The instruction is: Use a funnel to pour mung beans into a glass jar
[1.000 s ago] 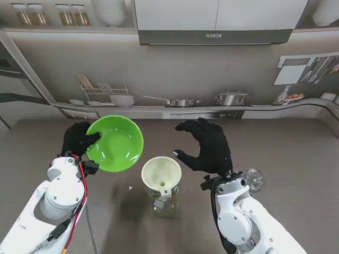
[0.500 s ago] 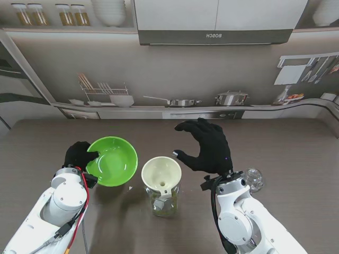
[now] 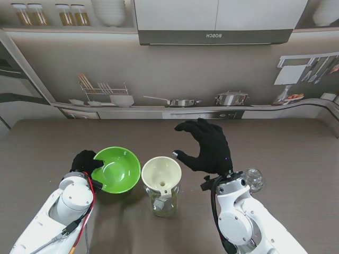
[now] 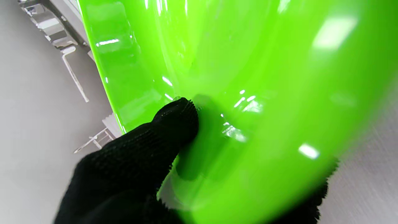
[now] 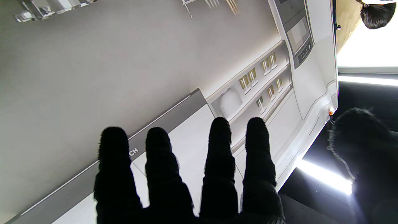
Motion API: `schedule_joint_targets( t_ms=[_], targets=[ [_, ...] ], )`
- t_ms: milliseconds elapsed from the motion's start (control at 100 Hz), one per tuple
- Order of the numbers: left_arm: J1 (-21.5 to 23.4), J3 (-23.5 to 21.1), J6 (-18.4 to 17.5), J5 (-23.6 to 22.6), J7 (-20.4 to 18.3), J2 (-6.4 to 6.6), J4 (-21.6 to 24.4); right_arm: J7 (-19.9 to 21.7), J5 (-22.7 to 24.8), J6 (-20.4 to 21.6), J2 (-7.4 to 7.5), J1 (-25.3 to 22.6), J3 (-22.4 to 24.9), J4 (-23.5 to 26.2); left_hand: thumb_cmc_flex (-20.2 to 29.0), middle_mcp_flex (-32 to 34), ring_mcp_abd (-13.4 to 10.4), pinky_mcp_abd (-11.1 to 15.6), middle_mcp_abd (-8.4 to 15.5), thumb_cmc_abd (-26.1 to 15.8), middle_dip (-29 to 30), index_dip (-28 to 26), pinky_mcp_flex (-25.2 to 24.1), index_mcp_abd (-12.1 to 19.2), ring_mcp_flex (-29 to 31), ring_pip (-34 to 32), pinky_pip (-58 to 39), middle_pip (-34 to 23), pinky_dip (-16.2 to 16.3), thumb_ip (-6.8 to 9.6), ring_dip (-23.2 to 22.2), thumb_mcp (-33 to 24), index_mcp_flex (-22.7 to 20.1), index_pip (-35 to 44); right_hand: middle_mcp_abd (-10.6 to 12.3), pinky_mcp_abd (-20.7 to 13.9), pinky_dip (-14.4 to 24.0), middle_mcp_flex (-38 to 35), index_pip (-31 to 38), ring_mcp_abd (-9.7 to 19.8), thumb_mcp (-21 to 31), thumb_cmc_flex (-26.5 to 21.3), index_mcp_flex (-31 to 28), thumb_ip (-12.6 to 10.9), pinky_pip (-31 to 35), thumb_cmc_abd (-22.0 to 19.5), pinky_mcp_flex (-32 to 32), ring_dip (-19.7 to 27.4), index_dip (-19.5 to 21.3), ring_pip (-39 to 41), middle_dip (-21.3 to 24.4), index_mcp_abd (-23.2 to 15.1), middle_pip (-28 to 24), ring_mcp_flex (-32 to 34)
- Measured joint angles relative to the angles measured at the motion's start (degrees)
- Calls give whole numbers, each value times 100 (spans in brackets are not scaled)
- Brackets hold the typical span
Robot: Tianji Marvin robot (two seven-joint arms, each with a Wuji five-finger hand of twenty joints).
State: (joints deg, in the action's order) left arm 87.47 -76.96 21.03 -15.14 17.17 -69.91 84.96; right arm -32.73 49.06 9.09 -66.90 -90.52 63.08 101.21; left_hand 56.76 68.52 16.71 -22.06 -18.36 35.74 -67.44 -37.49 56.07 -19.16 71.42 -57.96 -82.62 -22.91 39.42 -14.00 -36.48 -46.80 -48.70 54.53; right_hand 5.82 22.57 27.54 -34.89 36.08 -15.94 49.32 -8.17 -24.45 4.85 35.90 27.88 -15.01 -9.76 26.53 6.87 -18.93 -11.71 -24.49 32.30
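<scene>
Item: green bowl (image 3: 117, 169), emptied, being gripped at its rim by left hand (image 3: 86, 161).
Risk: bowl swinging rightward, knocking funnel (image 3: 161, 173) off glass jar (image 3: 165, 203); right hand (image 3: 207, 146) hovering spread, grasping nothing.

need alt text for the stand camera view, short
A black-gloved left hand holds an empty green bowl by its rim, left of a cream funnel seated in a glass jar. The open right hand hovers beside the funnel, above a brown table.
</scene>
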Motion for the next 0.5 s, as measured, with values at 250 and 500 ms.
schedule_joint_targets(
  t_ms=[250, 500],
  targets=[
    [-173, 168, 92, 20, -93, -2, -254, 5, -21, 5, 0, -6, 14, 1, 1, -19, 58, -116, -11, 0, -7, 0, -139, -1, 0, 72, 0, 13, 2, 0, -2, 0, 0, -19, -2, 0, -5, 0, 0, 1, 0, 0, 0, 0, 0, 0, 0, 0, 0, 1, 0, 0, 0, 2],
    [-289, 285, 173, 44, -209, -2, -440, 8, -56, 11, -3, -7, 21, -2, 49, -24, 253, -378, -47, 0, -13, -1, -628, -23, -11, 642, 67, 99, 124, 0, -450, 0, 0, -73, -4, 0, -57, 0, 0, 7, 0, 0, 0, 0, 0, 0, -12, 0, 0, 23, 0, 1, 0, 136]
  ],
)
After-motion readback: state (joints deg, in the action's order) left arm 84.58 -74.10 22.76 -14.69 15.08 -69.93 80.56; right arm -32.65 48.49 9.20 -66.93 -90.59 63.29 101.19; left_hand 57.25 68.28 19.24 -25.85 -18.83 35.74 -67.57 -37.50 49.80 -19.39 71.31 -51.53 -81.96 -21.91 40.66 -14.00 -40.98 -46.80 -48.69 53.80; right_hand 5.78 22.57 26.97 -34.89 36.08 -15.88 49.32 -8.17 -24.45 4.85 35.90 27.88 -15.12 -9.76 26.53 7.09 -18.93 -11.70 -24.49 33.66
